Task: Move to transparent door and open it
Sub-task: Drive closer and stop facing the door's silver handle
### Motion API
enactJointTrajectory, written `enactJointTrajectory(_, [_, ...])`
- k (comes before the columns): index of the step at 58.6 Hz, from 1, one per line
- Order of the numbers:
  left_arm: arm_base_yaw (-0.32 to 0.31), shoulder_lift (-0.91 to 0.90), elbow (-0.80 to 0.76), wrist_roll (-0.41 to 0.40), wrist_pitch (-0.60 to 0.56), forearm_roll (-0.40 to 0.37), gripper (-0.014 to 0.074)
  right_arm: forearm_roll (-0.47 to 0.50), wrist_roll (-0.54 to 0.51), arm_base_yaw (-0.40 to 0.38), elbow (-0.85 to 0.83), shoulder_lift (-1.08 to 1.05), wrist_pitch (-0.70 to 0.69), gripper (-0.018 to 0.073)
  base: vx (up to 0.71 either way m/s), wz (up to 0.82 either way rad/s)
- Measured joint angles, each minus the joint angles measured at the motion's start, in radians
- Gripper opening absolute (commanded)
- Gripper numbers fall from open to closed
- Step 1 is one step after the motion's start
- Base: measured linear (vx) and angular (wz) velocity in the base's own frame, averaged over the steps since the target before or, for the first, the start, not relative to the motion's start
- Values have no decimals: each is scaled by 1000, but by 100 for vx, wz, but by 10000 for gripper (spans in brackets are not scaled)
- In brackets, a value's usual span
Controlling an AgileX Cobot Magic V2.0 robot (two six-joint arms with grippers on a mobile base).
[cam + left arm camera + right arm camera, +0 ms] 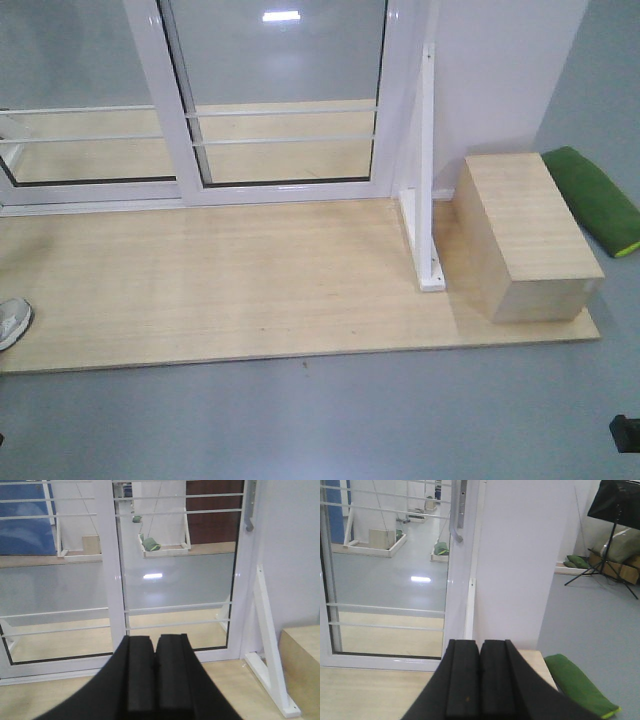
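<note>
The transparent door (285, 70) is a clear glass panel in a white frame with thin white bars, standing closed at the back of a wooden platform (230, 280). Only its lower part shows in the front view. In the left wrist view the door (175, 580) fills the middle, and its curved grey handle (250, 507) is on the right stile at the top. The right wrist view shows the handle (455, 522) high up, left of centre. My left gripper (155, 640) and right gripper (480, 642) are both shut and empty, well short of the door.
A similar barred panel without a handle (70, 90) stands left of the door. A white triangular bracket (428, 180) and a wooden box (525, 235) stand right of it, against a white wall panel (520, 555). A green cushion (595, 195), a shoe (12, 322) and a black tripod (615, 540) are nearby.
</note>
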Motion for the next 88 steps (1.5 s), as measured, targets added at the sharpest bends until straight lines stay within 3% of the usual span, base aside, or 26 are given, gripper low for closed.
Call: enactJointTrajectory(88, [0,0,0,0,0,0,-6,0,0,0,0,0,0,-6,39,5])
